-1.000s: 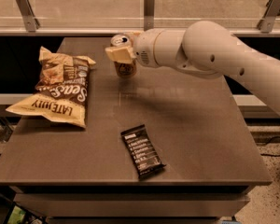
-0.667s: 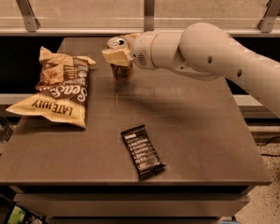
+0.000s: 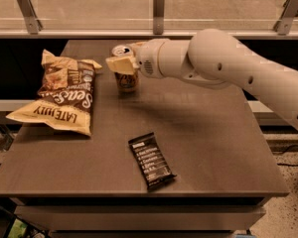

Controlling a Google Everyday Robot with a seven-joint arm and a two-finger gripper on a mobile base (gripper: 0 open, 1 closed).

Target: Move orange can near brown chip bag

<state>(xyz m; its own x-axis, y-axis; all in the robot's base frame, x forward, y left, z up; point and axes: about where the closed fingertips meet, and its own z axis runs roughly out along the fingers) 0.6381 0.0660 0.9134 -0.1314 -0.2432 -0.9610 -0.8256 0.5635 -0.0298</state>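
The orange can [image 3: 125, 78] stands upright at the back middle of the table, its silver top showing. My gripper [image 3: 123, 63] reaches in from the right on the white arm and is shut on the can, its cream fingers [image 3: 120, 64] across the can's upper part. The brown chip bag [image 3: 64, 94] lies flat at the left of the table, a short gap to the left of the can, dark brown in the middle with cream-yellow ends.
A small flat black snack bar wrapper [image 3: 151, 160] lies near the table's front edge. The dark table [image 3: 213, 148] has a glass railing with metal posts [image 3: 159, 9] behind it. The white arm [image 3: 228, 68] spans the back right of the table.
My gripper has moved left with the orange can, bringing it closer to the brown chip bag. The bag and the wrapper have not moved.
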